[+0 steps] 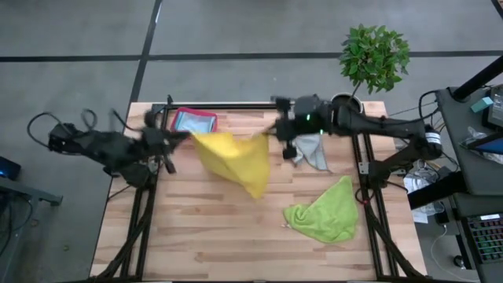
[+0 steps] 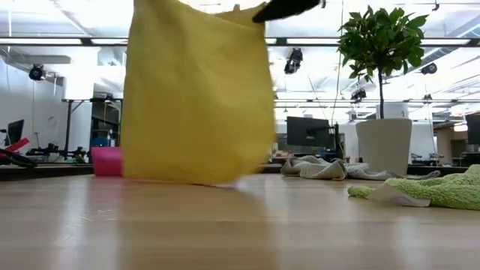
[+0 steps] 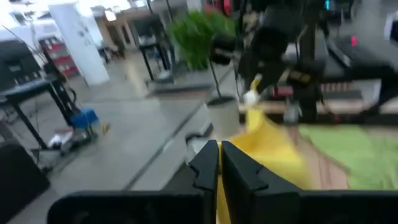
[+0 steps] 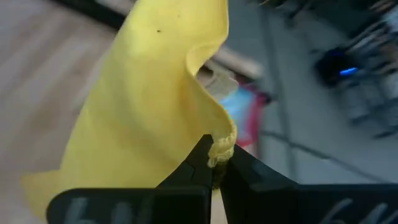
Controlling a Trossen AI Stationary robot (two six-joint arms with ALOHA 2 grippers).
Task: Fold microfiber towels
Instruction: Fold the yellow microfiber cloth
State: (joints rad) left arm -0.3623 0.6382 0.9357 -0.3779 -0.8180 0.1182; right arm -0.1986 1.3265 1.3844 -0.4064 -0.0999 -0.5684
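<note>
Both arms hold one yellow towel (image 1: 236, 159) stretched in the air over the back half of the bench (image 1: 196, 236). Left gripper (image 3: 219, 163) is clamped on one top corner, right gripper (image 4: 216, 163) clamped on the other; cloth bunches between the right jaws in the right wrist view. The towel hangs as a sheet in the low view, its lower edge just above or brushing the wood, cannot tell which.

Other towels: lime green towel (image 1: 324, 212) crumpled on the bench's front right, grey towel (image 1: 313, 149) heaped under the right arm near the back. Pink bin (image 1: 193, 120) at back left, something light blue inside, likely another towel. Potted plant (image 1: 374, 55) stands off the back right corner.

Step in hand, as I judge it: spread and lift of the first towel, before any fold; nothing folded yet. Next move calls for lowering the hanging edge onto the wood, keeping both corners level and taut, then carrying the held edge over to meet the lower edge. Risk: uneven corners give a skewed fold.
</note>
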